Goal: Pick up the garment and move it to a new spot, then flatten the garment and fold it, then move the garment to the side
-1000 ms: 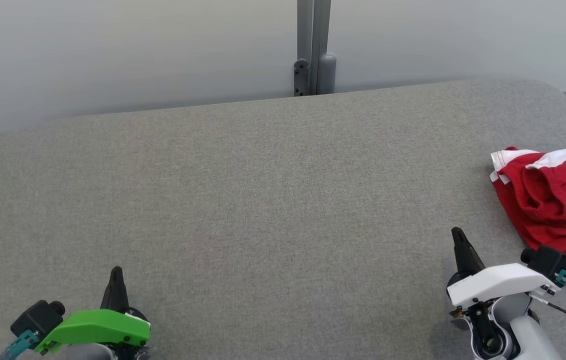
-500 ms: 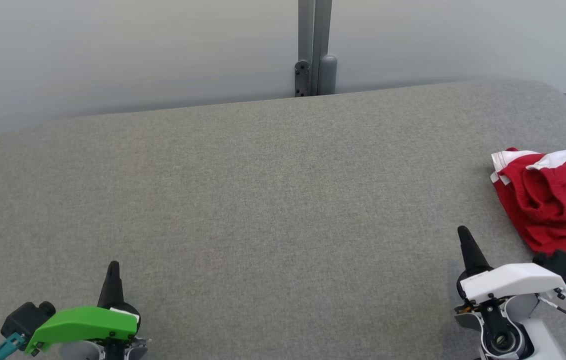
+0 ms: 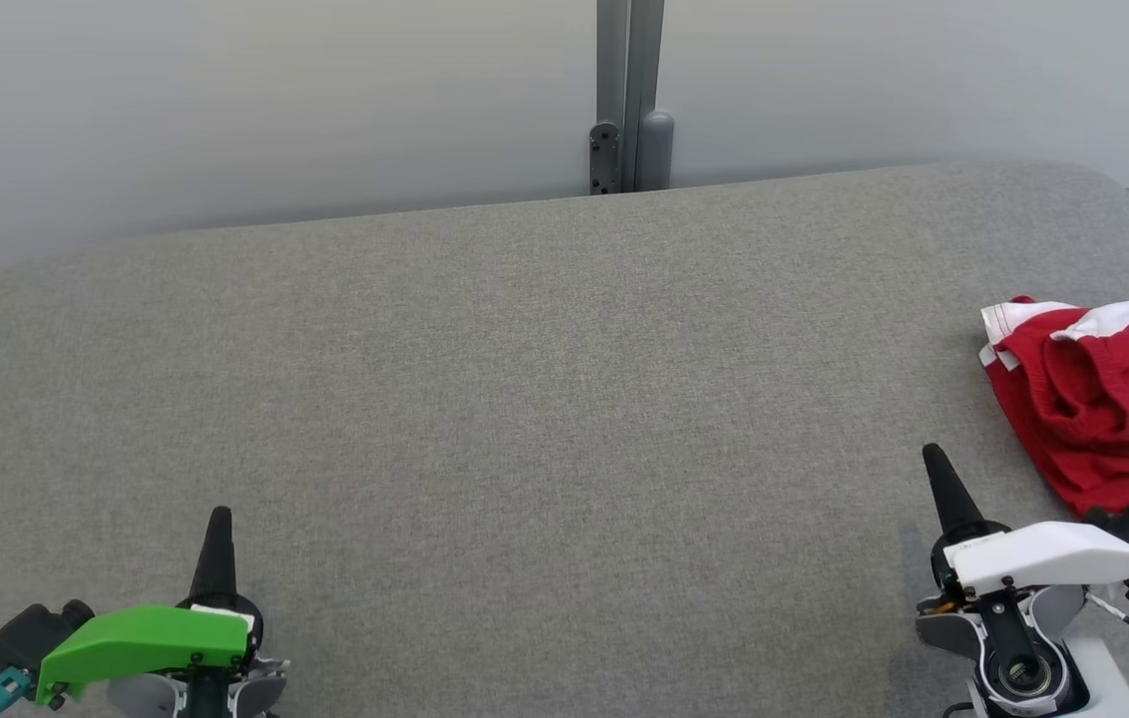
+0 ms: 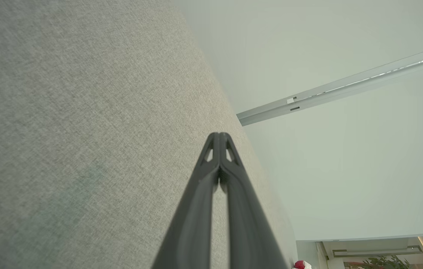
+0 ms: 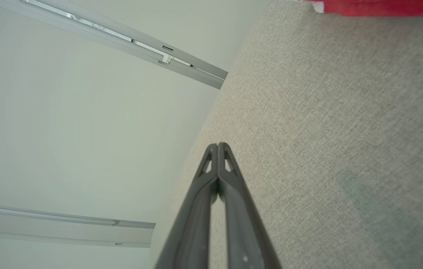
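Grey table (image 3: 525, 379), red garment (image 3: 1103, 399) loosely folded at right, left gripper (image 4: 219, 135), right gripper (image 5: 218, 145) closed in wrist views

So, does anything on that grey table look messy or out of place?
Only the red and white garment: it lies loosely folded at the far right of the grey table, running out of the head view. Nothing looks spilled or damaged.
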Robot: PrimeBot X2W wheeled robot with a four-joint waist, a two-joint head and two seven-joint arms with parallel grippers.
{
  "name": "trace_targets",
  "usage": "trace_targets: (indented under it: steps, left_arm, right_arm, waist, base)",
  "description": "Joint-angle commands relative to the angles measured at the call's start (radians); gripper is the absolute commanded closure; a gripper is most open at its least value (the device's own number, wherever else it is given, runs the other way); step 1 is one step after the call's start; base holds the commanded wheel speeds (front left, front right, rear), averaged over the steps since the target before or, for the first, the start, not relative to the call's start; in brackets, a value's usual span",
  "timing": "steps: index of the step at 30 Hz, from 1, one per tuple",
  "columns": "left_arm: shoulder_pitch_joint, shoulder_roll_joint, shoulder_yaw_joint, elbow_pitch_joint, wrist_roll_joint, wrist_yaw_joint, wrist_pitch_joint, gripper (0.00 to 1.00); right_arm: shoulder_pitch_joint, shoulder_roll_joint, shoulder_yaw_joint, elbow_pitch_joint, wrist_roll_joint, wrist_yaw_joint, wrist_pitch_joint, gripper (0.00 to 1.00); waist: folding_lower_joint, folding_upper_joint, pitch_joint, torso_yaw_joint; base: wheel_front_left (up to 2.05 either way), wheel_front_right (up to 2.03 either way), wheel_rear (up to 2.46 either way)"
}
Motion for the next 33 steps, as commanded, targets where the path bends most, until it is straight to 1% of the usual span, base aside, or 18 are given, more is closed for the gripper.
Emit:
trace_targets:
  steps: [1,16,33]
  left_arm:
    - [-0.023,0.007,0.006,-0.013,-0.024,-0.008,0.006,1.0]
    - [-0.025,0.008,0.025,-0.039,-0.165,-0.029,0.044,1.0]
    - [-0.028,0.009,0.042,-0.064,-0.292,-0.047,0.079,1.0]
  right_arm:
    - [0.005,-0.005,-0.006,-0.017,0.026,0.001,0.007,1.0]
    - [0.017,-0.006,-0.027,-0.049,0.175,0.001,0.045,1.0]
    - [0.031,-0.007,-0.048,-0.077,0.31,0.0,0.08,1.0]
  waist:
    - [0.0,-0.0001,0.0,0.0]
    - [0.0,-0.0001,-0.003,0.003]
    - [0.0,-0.0001,-0.006,0.005]
  base:
    - [0.0,0.0,0.0]
    - [0.0,0.0,0.0]
    - [0.0,0.0,0.0]
